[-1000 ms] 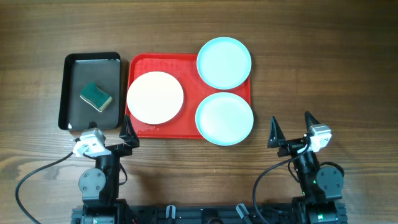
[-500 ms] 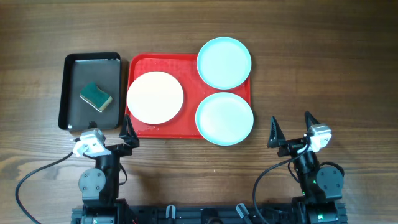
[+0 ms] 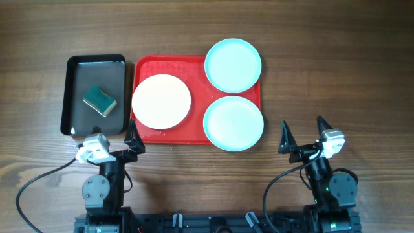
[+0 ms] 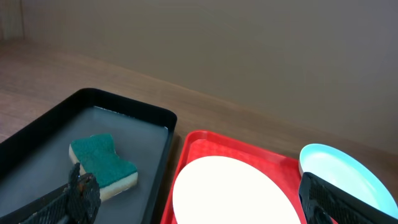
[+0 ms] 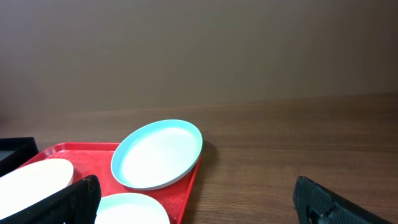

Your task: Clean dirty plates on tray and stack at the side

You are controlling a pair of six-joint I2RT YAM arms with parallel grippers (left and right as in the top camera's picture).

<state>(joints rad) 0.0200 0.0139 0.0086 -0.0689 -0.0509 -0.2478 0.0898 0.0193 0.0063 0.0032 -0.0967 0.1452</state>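
Both arms parked at the near table edge. Left end effector has its jaws spread wide and empty, and right end effector is likewise open with nothing in it. No cleaning has started, as I judge it. The likely first step is for the left arm to take the sponge. It should come straight down, pinch across the sponge's narrow waist and clear the black tray wall. That tray holds only the sponge; possibly a wet film, can't tell. The red tray holds all three plates: cream plate on its left, far aqua plate and near aqua plate overhanging its right lip.
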